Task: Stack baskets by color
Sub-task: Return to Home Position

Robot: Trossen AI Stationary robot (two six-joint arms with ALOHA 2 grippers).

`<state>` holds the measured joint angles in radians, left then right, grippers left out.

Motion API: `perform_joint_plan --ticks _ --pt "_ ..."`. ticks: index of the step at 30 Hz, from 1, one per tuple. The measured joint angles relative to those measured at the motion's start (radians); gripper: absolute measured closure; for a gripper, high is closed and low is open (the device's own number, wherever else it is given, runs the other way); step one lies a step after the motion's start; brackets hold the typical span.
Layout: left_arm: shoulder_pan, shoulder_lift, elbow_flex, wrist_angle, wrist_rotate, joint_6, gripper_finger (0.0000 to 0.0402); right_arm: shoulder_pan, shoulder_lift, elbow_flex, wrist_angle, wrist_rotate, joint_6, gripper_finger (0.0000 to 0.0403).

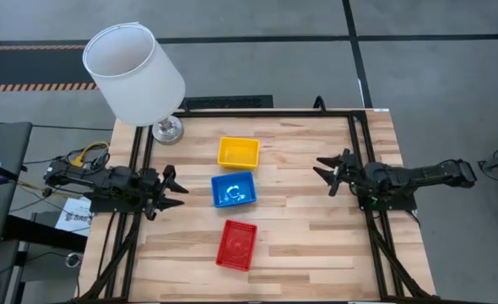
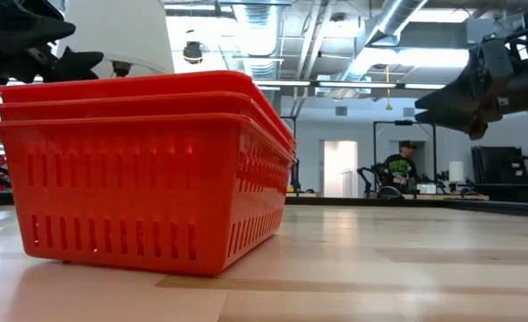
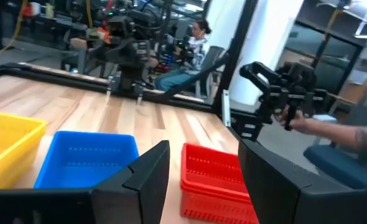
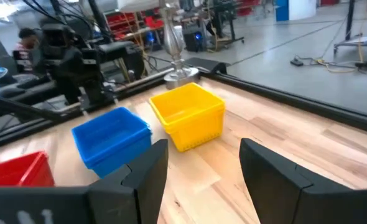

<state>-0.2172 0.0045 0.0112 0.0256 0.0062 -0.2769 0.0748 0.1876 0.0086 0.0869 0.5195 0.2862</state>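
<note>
Workshop floor of grey concrete, with a pale butcher-block wooden table (image 1: 316,245) framed by black rails. At the table's far left corner stands a table lamp with a large white drum lampshade (image 1: 133,74) on a silvery metal foot (image 1: 167,131).

Down the middle of the table runs a line of three groups of small rectangular perforated plastic baskets, each group apart from the next. The yellow baskets (image 1: 238,153) lie nearest the lamp, the blue baskets (image 1: 233,189) in the centre and the red baskets (image 1: 236,244) towards the near edge. The low view shows three nested rims on the red stack. The number in the yellow and blue stacks cannot be told.

The left gripper (image 1: 177,189) hangs over the left edge, level with the blue baskets, its fingers partly open and holding nothing. The right gripper (image 1: 323,171) hangs near the right rail, partly open and likewise empty. Both are well apart from the baskets. A seated person (image 2: 398,165) shows in the room beyond
</note>
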Motion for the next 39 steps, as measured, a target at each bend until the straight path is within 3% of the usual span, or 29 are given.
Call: perform_joint_plan --ticks 39 --pt "0.000 0.000 0.006 -0.020 0.006 -0.023 0.0222 -0.001 0.018 -0.001 0.000 0.001 0.004 0.0179"
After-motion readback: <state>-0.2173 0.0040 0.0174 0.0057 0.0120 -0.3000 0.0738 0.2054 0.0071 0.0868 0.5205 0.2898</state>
